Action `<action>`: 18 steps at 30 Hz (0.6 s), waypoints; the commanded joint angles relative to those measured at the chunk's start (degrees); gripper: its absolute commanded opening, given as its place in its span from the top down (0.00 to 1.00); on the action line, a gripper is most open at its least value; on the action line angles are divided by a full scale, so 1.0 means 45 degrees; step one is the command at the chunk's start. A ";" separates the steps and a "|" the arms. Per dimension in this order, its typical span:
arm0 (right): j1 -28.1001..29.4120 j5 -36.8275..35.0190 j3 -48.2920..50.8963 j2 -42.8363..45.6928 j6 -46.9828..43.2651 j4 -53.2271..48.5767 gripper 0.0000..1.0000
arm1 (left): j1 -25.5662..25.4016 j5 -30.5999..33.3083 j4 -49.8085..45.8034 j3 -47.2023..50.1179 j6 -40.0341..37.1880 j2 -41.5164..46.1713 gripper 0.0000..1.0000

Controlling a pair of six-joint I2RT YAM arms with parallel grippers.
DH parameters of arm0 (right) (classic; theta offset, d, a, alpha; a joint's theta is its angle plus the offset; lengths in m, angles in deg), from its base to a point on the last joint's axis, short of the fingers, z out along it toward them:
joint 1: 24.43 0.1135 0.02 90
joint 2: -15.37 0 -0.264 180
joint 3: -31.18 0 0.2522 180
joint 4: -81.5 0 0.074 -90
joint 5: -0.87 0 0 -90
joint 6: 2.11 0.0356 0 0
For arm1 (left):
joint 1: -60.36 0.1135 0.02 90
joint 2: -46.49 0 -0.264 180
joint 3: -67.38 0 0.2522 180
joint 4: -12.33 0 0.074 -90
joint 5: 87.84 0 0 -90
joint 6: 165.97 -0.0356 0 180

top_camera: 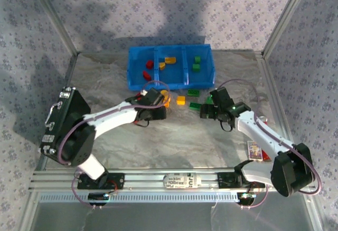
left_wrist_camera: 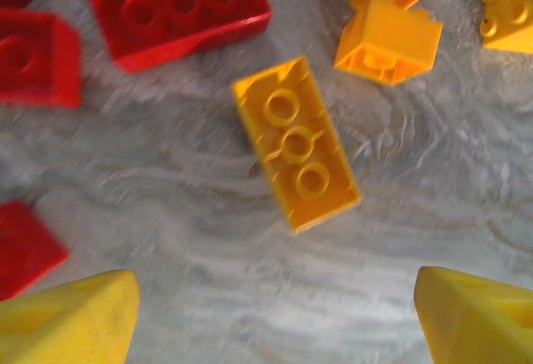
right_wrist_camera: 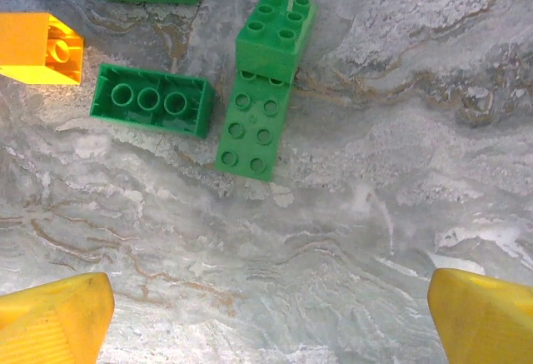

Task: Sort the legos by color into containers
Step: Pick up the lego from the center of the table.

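Legos (top_camera: 181, 100) lie loose on the marbled table (top_camera: 174, 141) just in front of the blue bin (top_camera: 132, 70), whose three compartments already hold red, orange-yellow and green pieces from left to right. The left gripper (left_wrist_camera: 275, 314) hangs released, fingers wide apart, over an upturned orange-yellow brick (left_wrist_camera: 296, 154) near red bricks (left_wrist_camera: 179, 10); the right gripper (right_wrist_camera: 266, 318), equally spread and holding nothing, hovers by green bricks (right_wrist_camera: 151, 100)
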 commanded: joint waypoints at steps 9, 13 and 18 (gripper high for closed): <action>-0.0012 0.0396 0.0576 0.0853 0.0426 0.0602 0.01 | 0.0672 0.0182 -0.1282 -0.2964 -0.0334 -0.3480 0.21; -0.0195 0.0449 0.0800 0.1066 0.0437 0.0689 0.01 | 0.0683 0.0130 -0.1438 -0.3405 -0.0489 -0.4131 0.33; -0.0513 0.0661 0.0815 0.1298 0.0394 0.0698 0.01 | 0.0628 0.0054 -0.1701 -0.3634 -0.0574 -0.4287 0.66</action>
